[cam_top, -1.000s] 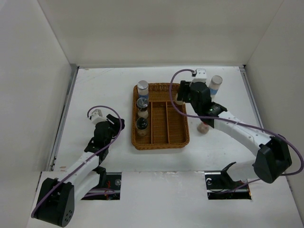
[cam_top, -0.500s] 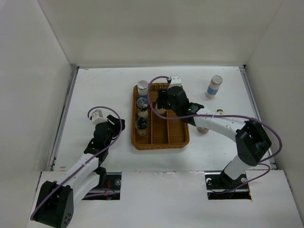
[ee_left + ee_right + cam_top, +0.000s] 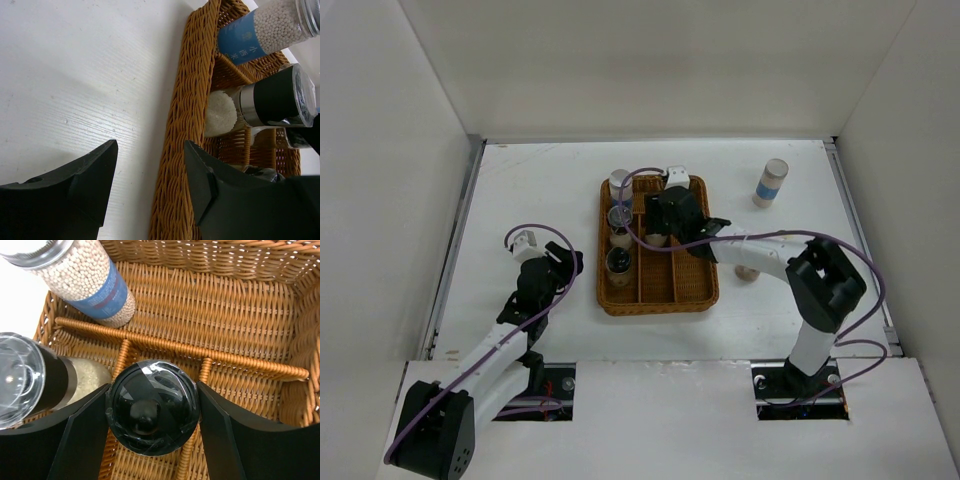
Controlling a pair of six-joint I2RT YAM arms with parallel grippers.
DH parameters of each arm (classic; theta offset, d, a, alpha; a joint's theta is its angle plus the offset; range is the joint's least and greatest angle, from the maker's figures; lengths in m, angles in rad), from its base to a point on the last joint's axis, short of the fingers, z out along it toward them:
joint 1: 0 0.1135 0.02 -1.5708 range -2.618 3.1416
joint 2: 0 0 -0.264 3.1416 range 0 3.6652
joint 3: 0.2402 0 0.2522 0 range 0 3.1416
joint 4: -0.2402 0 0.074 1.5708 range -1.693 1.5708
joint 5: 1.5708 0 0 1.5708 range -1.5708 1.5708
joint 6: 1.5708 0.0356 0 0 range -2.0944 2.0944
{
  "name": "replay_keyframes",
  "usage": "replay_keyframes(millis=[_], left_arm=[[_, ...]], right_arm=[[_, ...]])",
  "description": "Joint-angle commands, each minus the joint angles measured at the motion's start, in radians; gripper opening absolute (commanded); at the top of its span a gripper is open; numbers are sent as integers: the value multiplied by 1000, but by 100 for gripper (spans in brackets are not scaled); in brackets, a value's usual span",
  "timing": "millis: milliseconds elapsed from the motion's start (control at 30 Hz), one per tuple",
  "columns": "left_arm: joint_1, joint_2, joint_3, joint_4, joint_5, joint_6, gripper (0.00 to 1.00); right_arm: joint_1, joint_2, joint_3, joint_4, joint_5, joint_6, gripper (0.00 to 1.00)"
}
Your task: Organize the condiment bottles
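Note:
My right gripper [image 3: 153, 390] is shut on a dark-capped bottle [image 3: 150, 416], one finger on each side of its round black cap, above the dividers of the wicker tray [image 3: 215, 300]. In the top view this gripper [image 3: 665, 220] hangs over the tray's back middle. The tray's left column holds a silver-topped, blue-labelled bottle [image 3: 620, 183], a dark-collared grinder [image 3: 618, 215] and another dark-capped jar [image 3: 618, 262]. A blue-labelled bottle [image 3: 771, 182] stands on the table at the back right. My left gripper [image 3: 150, 145] is open and empty, just left of the tray's wall [image 3: 185, 125].
A pink-capped bottle [image 3: 748, 271] stands right of the tray, partly hidden under my right arm. White walls close in the table on the left, back and right. The left arm [image 3: 520, 310] lies along the table's left front.
My right arm has swung left from the tray's right edge to over its middle, carrying the dark-capped bottle. The back-right bottle is now uncovered. The left arm has not moved.

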Motion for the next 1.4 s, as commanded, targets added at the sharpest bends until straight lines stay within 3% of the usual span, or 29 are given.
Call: replay_keyframes(millis=[0,200,400,500,600,700,800,867,1000,1167,1367], left_arm=[[0,0,-13,38,8,16,54],[1,-3,-15,38,8,13,54],[-3,3,-4,46,8,10,54],[-5,-1,3,47,8,8,54],[-6,-7,2,47,8,5,54],[-8,-6,-3,56,8,0,54],[-12,5,-4,78,8,-4,54],[-20,13,0,90,8,-7,54],[-49,20,22,96,2,-10,54],[-80,31,37,98,3,-3,54],[-80,37,14,121,8,-7,54]], right_arm=[[13,-5,64,122,41,4,62],[18,-45,59,108,32,8,85],[13,-192,-16,94,35,7,85],[-20,-315,-115,94,48,10,72],[-66,-473,-241,68,75,11,43],[-114,-611,-325,-22,110,17,34],[-155,-732,-381,-154,144,25,40],[-175,-803,-413,-248,178,28,57],[-178,-855,-455,-346,277,68,73],[-183,-792,-462,-458,324,152,75],[-244,-769,-516,-415,261,203,74]])
